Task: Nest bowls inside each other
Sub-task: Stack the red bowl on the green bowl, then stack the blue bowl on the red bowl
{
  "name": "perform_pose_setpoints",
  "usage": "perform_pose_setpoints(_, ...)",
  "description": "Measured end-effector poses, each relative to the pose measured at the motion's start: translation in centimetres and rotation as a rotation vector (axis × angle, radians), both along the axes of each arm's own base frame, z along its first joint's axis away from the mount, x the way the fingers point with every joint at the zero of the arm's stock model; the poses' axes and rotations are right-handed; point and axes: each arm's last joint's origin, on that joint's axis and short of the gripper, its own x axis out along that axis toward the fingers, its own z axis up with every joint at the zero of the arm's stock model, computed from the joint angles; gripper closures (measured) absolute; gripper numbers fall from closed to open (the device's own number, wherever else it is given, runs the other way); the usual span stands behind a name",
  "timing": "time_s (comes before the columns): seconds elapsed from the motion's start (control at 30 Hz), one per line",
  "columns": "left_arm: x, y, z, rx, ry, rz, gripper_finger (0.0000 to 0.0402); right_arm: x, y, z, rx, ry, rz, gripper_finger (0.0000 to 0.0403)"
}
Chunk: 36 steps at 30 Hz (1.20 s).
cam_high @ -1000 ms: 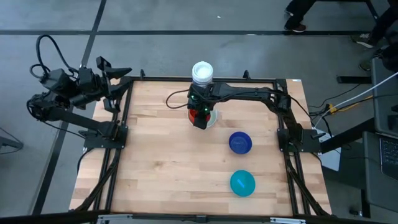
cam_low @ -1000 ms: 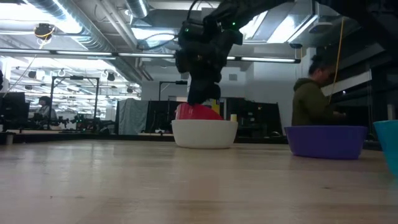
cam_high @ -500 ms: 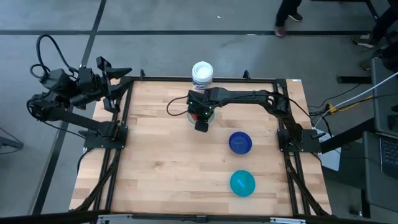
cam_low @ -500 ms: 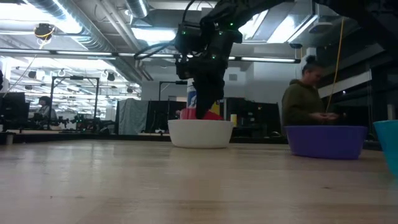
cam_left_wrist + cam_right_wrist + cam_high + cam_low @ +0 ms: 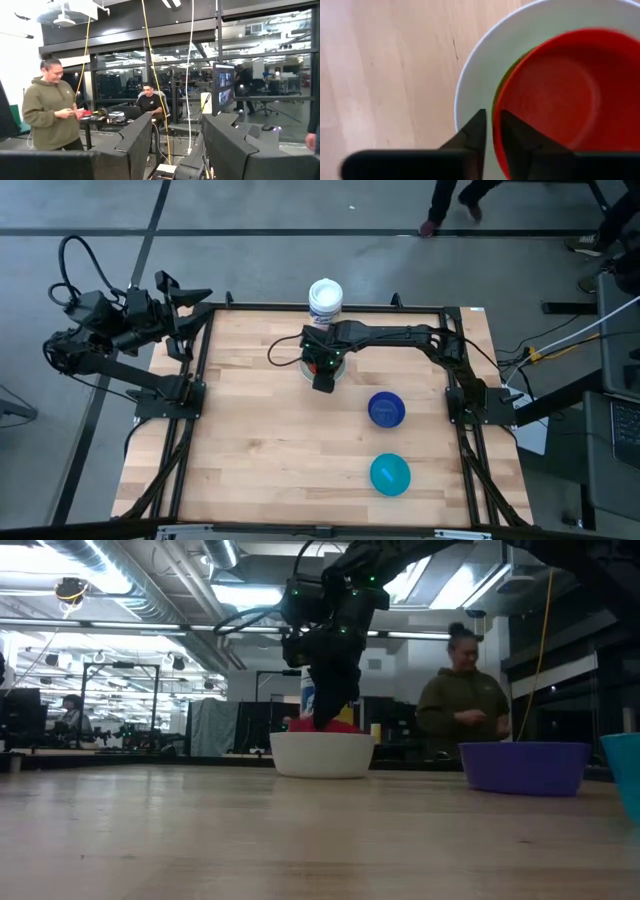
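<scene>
A white bowl point(image 5: 322, 755) stands at the table's far middle. A red bowl point(image 5: 555, 85) sits inside it, and a green bowl's edge point(image 5: 501, 82) shows as a sliver between the two. My right gripper point(image 5: 492, 125) points down into the stack with a narrow gap between its fingers, astride the red bowl's rim. A dark blue bowl point(image 5: 386, 409) and a teal bowl point(image 5: 390, 474) rest apart on their bases, right of centre. My left gripper point(image 5: 195, 292) is open, raised beyond the table's far left corner. My right gripper comes from above, slanting down, with one finger inside the red bowl and one outside its rim point(image 5: 496, 107). I cannot tell whether either finger touches the rim. The red bowl sits low in the white bowl, not lifted.
A white-lidded cylindrical container point(image 5: 325, 298) stands at the far edge just behind the white bowl. Bare wood lies across the left half and the near part of the table. A person in an olive hoodie point(image 5: 462, 700) stands in the room beyond the table.
The red bowl stood tilted and high on the white bowl's rim; it has since dropped lower into the white bowl. My right gripper has tipped at the wrist and now reaches down into the stack.
</scene>
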Motion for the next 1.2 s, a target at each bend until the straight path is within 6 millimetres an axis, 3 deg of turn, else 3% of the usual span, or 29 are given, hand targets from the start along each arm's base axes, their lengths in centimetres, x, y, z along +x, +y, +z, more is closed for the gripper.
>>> perform_pose_setpoints(0.13, 0.0, 0.0, 0.0, 0.002, 0.001, -0.005, 0.0231, 0.3, -0.4, -2.0, 0.021, 0.055, -0.043, 0.0302)
perform_pose_setpoints(0.33, 0.2, -0.1, 0.0, 0.004, 0.004, -0.021, 0.0231, 0.8, 0.1, -3.5, 0.114, 0.056, -0.044, 0.0294)
perform_pose_setpoints(0.6, 0.4, -0.1, -0.1, 0.006, 0.010, -0.027, 0.0231, 0.7, 0.3, -0.8, 0.043, -0.024, -0.058, 0.0292)
perform_pose_setpoints(0.8, 0.5, -0.1, -0.1, 0.002, 0.008, -0.035, 0.0231, -0.8, 0.6, 2.0, 0.006, 0.001, -0.064, 0.0280)
perform_pose_setpoints(1.03, 0.5, -0.3, -0.3, -0.006, 0.024, -0.057, 0.0231, -2.9, 4.4, 3.4, 0.025, 0.123, 0.057, 0.0277)
perform_pose_setpoints(1.2, 0.5, -0.5, -0.5, -0.014, 0.046, -0.059, 0.0231, -5.4, 7.2, 1.2, 0.075, 0.177, 0.072, 0.0285)
